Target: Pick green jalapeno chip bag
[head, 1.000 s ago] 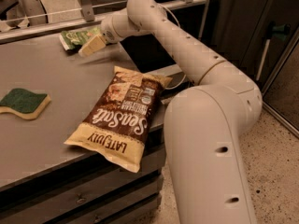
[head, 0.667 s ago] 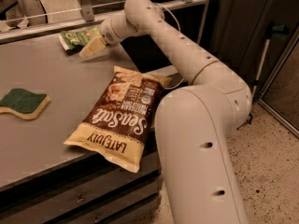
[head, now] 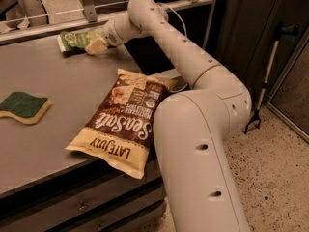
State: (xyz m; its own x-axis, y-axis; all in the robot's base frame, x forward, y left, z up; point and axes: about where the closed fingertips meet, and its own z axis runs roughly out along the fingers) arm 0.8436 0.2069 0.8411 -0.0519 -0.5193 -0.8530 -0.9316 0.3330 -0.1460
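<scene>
The green jalapeno chip bag (head: 73,39) lies flat at the far edge of the grey table (head: 58,81), just below the back rail. My gripper (head: 95,45) is at the bag's right end, low over the table and touching or nearly touching the bag. My arm reaches across from the right, and its wrist hides the bag's right edge.
A large brown-and-cream Sea Salt chip bag (head: 123,122) lies at the table's front right, overhanging the edge. A green-topped yellow sponge (head: 23,106) sits at the left. A metal rail (head: 87,8) runs along the back. A grabber tool (head: 265,81) leans at the right.
The gripper stays at the green bag's right end. My arm's lower segment has swung left, nearer the brown bag.
</scene>
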